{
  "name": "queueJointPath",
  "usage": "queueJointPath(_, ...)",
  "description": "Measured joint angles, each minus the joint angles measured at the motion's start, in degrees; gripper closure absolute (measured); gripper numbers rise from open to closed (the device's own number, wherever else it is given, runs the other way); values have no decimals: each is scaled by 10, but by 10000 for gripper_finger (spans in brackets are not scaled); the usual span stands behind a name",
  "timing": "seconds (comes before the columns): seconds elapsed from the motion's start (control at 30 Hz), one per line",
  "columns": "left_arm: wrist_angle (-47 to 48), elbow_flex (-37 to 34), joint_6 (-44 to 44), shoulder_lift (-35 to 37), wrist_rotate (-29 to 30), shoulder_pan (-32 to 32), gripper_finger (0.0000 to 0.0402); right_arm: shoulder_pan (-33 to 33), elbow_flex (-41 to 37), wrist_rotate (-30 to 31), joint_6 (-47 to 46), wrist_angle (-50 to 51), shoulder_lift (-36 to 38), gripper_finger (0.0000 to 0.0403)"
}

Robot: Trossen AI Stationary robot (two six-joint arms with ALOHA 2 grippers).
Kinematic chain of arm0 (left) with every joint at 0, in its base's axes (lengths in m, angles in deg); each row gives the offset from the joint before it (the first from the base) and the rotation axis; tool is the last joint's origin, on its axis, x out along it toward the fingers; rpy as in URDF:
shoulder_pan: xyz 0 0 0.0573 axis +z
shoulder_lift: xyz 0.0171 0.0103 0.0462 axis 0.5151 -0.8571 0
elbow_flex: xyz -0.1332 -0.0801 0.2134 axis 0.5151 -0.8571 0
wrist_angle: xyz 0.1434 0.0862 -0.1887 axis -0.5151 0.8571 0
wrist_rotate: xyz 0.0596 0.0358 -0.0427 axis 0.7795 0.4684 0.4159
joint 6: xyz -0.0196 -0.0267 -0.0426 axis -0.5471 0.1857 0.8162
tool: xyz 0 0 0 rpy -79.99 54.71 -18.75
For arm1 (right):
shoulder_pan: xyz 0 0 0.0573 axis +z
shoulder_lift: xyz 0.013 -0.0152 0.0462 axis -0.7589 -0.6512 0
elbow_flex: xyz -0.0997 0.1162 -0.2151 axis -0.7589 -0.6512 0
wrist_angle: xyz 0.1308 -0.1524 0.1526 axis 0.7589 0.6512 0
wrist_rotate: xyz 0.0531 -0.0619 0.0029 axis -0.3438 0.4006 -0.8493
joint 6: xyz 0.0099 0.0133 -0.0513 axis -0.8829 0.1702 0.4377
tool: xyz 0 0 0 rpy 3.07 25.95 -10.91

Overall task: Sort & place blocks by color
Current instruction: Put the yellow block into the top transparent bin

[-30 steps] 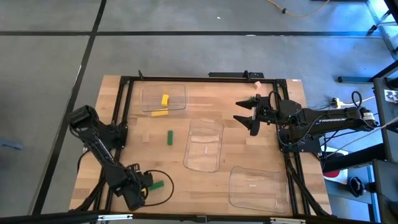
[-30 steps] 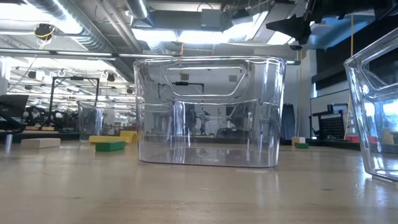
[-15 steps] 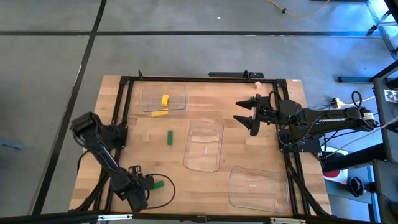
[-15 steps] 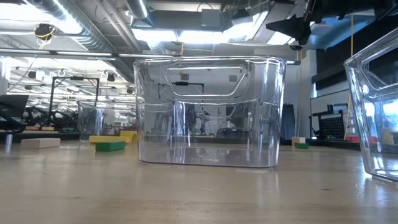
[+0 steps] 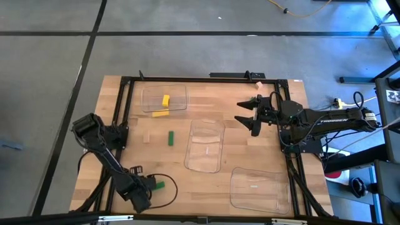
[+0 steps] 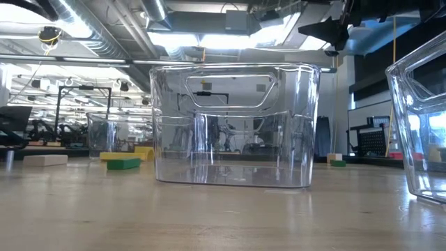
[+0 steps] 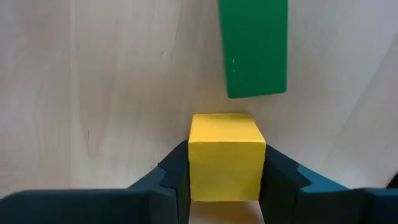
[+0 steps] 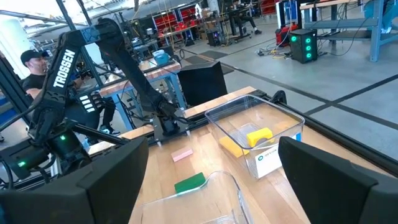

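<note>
1. Yellow cube (image 7: 226,155) sits between the left gripper's (image 7: 225,186) fingers (image 7: 176,180), both pads touching its sides: the jaws are clamped on it, low at the table's near-left corner.
2. Just ahead of that gripper, a green block (image 7: 255,46) lies flat on the wood, near the cube but not touching it.
3. Judged step: the grasp is made and the lift comes next; the cube must rise straight so it does not nudge the green block.
4. Farther off from the left gripper, across the table, stands a clear tray (image 5: 164,99) holding one yellow block, with another on the wood just outside its near edge; that looks like the cube's proper place, so the carry runs that way.
5. On the way lie a second green block (image 5: 170,138) and a tan block (image 5: 147,137) on bare wood, still unsorted.
6. Right gripper (image 5: 252,115) waits well apart, raised over the table's far-right part, its fingers spread wide and empty.
</note>
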Motion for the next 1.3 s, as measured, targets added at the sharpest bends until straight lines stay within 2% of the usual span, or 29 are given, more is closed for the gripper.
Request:
queueJointPath(0.2,35,0,-37,50,-26,22,281,0,0,0,0,0,0,40)
queueJointPath(0.37,121,0,-84,172,-18,47,281,0,0,0,0,2,0,40)
queueJointPath(0.47,163,0,-115,270,36,85,281,0,0,0,0,7,0,40)
queueJointPath(0.53,170,0,-149,333,104,123,281,0,0,0,0,10,0,40)
queueJointPath(0.63,153,0,-228,411,215,211,281,0,0,0,0,12,0,40)
queueJointPath(0.7,110,0,-310,447,249,287,281,0,0,0,-1,11,0,40)
queueJointPath(0.8,9,0,-455,475,245,401,281,0,0,0,-6,11,0,40)
queueJointPath(0.87,-74,0,-539,480,214,468,281,0,0,0,-14,11,0,40)
queueJointPath(0.97,-207,-13,-619,478,124,556,281,0,0,0,-14,7,0,40)
queueJointPath(1.07,-363,-68,-620,473,23,618,281,0,0,0,-14,6,0,40)
queueJointPath(1.13,-464,-119,-589,468,-22,643,281,0,0,0,-14,2,0,40)
queueJointPath(1.2,-542,-167,-553,461,-37,653,281,0,0,0,-13,3,0,40)
queueJointPath(1.3,-605,-213,-522,455,-40,651,281,0,0,-1,-12,3,0,40)
